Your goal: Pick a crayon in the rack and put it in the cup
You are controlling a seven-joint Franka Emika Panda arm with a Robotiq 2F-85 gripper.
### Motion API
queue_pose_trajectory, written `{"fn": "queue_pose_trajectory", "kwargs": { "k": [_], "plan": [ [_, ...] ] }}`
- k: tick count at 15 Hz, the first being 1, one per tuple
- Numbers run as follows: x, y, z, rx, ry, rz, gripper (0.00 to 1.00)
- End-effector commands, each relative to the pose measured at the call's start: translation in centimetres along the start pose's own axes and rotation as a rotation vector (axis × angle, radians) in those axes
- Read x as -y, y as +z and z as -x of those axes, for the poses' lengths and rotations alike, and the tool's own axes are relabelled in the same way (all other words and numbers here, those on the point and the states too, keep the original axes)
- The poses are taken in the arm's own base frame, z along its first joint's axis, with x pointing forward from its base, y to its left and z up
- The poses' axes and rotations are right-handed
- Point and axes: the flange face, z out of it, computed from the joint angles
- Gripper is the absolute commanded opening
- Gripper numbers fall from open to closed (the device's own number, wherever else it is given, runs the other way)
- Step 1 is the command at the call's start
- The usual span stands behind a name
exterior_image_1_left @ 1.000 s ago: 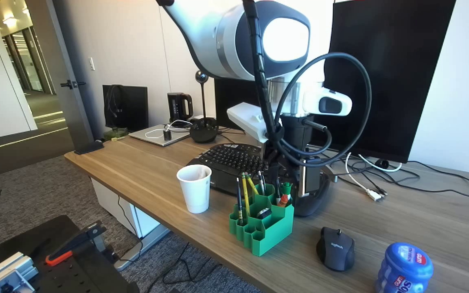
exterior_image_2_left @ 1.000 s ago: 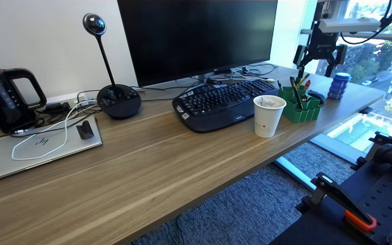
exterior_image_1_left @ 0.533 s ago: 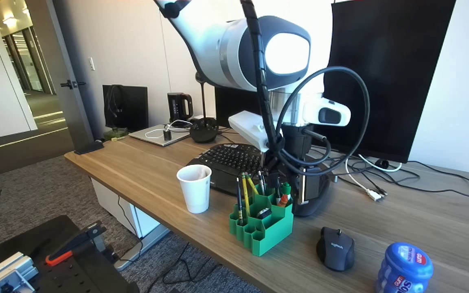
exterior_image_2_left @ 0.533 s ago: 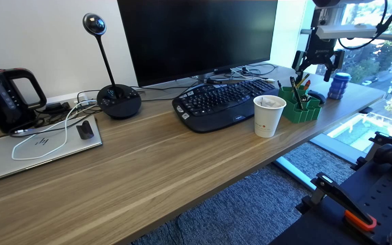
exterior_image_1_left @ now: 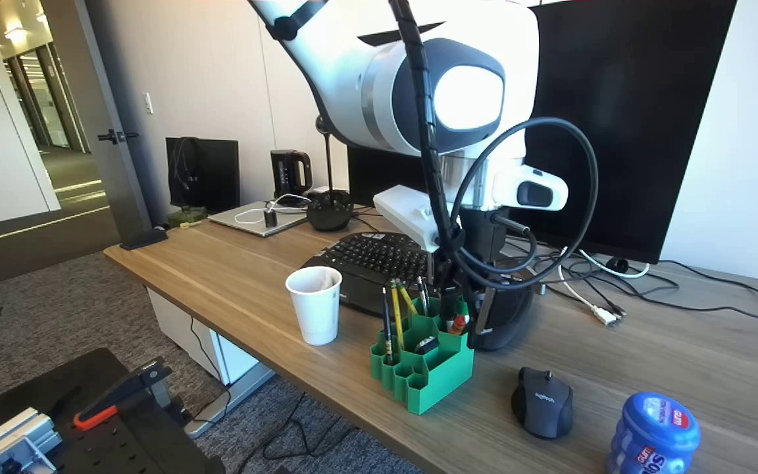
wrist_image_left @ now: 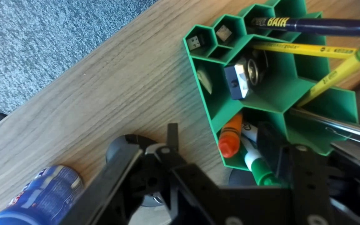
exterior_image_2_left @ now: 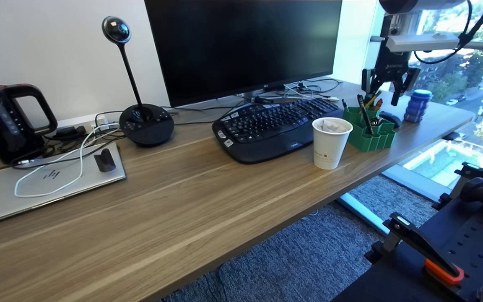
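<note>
On the wood-grain surface point(exterior_image_1_left: 234, 276), left to right in an exterior view: white cup point(exterior_image_1_left: 314, 313); green rack point(exterior_image_1_left: 445, 379), dark pen point(wrist_image_left: 330, 27) in it reads BAIR (wrist view); orange crayon point(wrist_image_left: 230, 139) in the rack's corner slot, tip up, long axis tilted; end effector point(wrist_image_left: 220, 137) at the rack, jaws apart, nothing held, crayon between its fingertips point(wrist_image_left: 172, 135) per wrist view; mouse point(exterior_image_1_left: 543, 411), reads logitech; blue can point(exterior_image_1_left: 654, 438), reads GUM.

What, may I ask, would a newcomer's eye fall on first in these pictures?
Probably the large white robot arm above the desk, its open gripper at the bright green rack. Next might come the orange crayon in that rack and the white cup near the desk's edge.
</note>
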Motion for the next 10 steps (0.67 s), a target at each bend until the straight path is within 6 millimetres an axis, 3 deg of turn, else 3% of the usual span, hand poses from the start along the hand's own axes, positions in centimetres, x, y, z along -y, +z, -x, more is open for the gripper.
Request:
{"fn": "queue_pose_trajectory", "kwargs": {
  "k": [1, 6, 10],
  "plan": [
    [0.3, -0.08, -0.65, -0.021, 0.007, -0.015, 0.37],
    [0.41, -0.15, -0.67, -0.021, 0.008, -0.022, 0.0],
    [0.63, -0.56, -0.9, -0.031, 0.009, -0.033, 0.04]
  ]
}}
